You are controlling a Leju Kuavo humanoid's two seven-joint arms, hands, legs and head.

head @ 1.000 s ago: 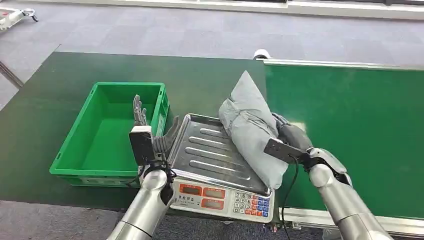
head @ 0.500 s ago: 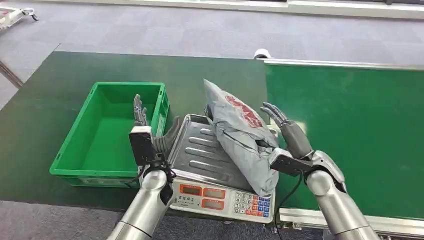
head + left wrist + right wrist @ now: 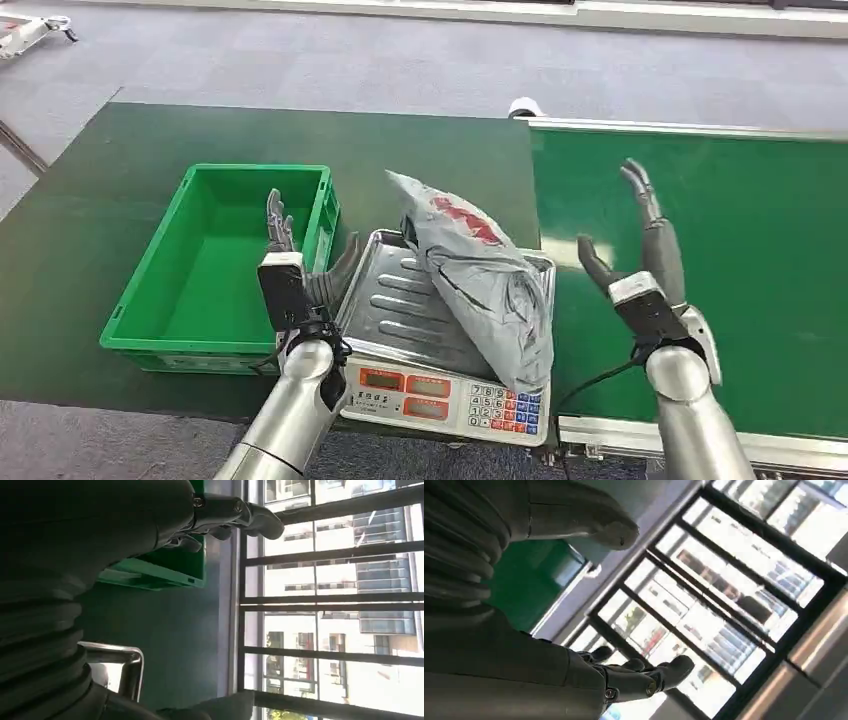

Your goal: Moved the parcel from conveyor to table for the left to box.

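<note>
On the scale tray [image 3: 400, 300] lies the parcel [image 3: 480, 280], between both spread, empty hands' fingers [image 3: 650, 215].

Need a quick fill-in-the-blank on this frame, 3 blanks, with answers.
1. The grey parcel lies on the metal tray of the ____.
2. The right hand is raised over the conveyor with fingers apart, holding ____.
3. The left hand is between the tray and the green ____.

Missing words: scale; nothing; crate
</note>
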